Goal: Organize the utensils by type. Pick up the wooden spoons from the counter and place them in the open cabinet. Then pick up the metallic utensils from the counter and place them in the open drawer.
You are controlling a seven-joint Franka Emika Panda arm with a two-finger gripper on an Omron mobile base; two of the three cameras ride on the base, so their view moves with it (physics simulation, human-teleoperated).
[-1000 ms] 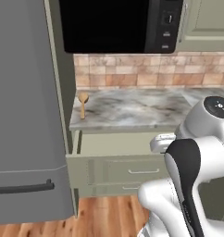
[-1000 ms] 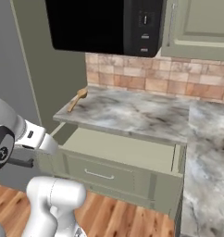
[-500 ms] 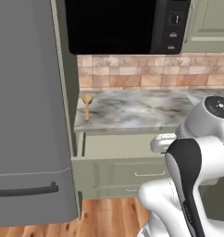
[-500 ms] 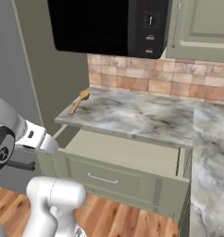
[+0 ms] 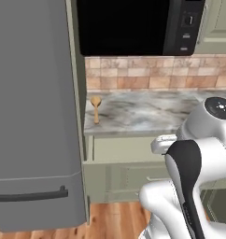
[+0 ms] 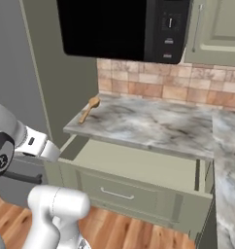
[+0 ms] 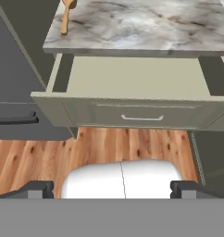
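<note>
One orange-brown wooden spoon (image 5: 95,108) is lying at the left end of the grey-white marbled stone counter (image 5: 147,112) above the pulled-out olive-green drawer (image 7: 132,83), while I'm keeping my empty two-finger gripper (image 7: 111,187) spread wide.

marbled stone counter (image 6: 153,124), wooden spoon (image 5: 95,107), matt drawer (image 7: 132,88), tile backsplash (image 5: 152,74)

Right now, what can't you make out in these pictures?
- wooden spoon: bowl cut off by the hand view's top edge.
- drawer: the robot's own arm hides its right part in the left base view.
- gripper: fingertips cut by the bottom band; they stand wide apart.
</note>
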